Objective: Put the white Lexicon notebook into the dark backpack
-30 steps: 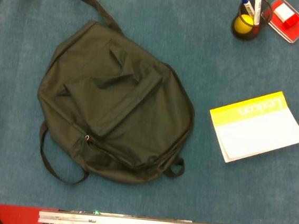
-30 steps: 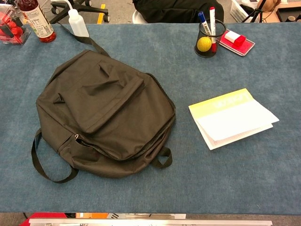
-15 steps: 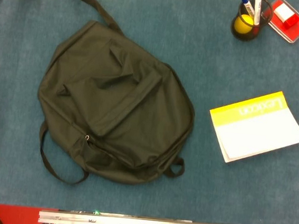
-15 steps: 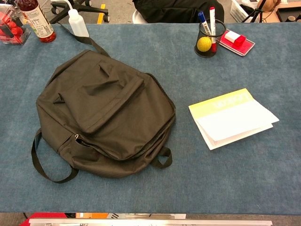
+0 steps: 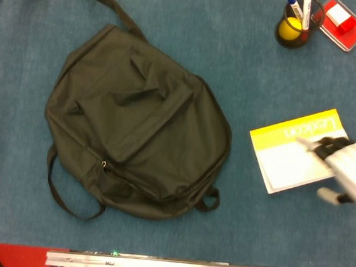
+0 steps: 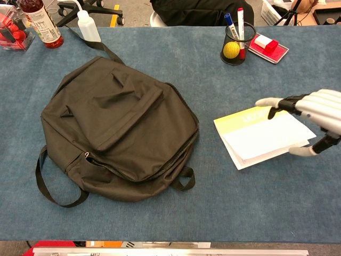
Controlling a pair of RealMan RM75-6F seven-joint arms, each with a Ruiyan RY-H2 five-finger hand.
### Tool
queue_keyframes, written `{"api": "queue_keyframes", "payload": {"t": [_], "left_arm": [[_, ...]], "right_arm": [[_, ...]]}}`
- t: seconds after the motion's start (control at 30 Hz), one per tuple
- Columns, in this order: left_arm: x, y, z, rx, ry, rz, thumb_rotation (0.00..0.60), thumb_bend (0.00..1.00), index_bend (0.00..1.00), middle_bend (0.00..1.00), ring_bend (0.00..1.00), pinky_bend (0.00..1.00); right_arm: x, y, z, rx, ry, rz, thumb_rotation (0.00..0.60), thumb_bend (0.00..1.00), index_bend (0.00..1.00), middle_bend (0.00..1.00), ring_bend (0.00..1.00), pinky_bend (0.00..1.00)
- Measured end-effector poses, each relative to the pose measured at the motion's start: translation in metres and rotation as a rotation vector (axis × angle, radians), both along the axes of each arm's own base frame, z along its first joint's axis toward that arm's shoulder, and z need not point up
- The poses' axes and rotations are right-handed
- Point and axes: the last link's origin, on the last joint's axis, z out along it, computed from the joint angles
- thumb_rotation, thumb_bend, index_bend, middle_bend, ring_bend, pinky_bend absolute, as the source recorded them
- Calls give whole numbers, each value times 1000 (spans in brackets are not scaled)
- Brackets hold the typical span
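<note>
Reaching in from the right edge, the right hand [image 6: 311, 114] is seen with its fingers spread and nothing held, poised over the right part of the white Lexicon notebook [image 6: 256, 136]; whether contact has been made cannot be told, since the hand is blurred in the head view. The left hand is not seen in either view. The notebook is lying flat on the blue table covering [image 6: 213, 208], yellow band to the far side, well apart from the dark backpack [image 6: 117, 128] at the left. A thin, flat book on cloth is judged hard to lift: it could be pushed along rather than picked up, or only the cover could be caught and the pages left to fan open. The backpack appears zipped or at least collapsed flat, so insertion could be blocked unless an opening is made first.
</note>
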Motion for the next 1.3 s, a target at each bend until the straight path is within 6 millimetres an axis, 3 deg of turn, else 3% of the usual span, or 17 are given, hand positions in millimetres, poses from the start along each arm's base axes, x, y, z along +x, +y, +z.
{"api": "queue_keyframes", "payload": {"t": [0.3,0.57,0.83,1.07,1.3], "left_arm": [[-6,-4,2,3,5,24,600,272,226,299,264,285],[-7,-8,0,-7,6,26,600,272,226,299,264,285],[-7,-8,-2,-14,-3,21,600,272,226,299,264,285],[-5,-7,-4,-25,-10,9,600,272,226,299,265,285],[-3,-7,-5,-29,-19,-3,600,272,227,299,266,284]], "right_arm": [[28,11,-45,188,-13,105,600,139,107,330,235,302],[30,22,-61,281,25,145,600,137,107,361,291,302],[3,18,-49,244,96,84,600,137,108,365,329,302],[-25,8,-20,131,159,1,600,138,107,366,330,302],[-24,7,3,38,30,-42,600,138,108,366,330,302]]}}
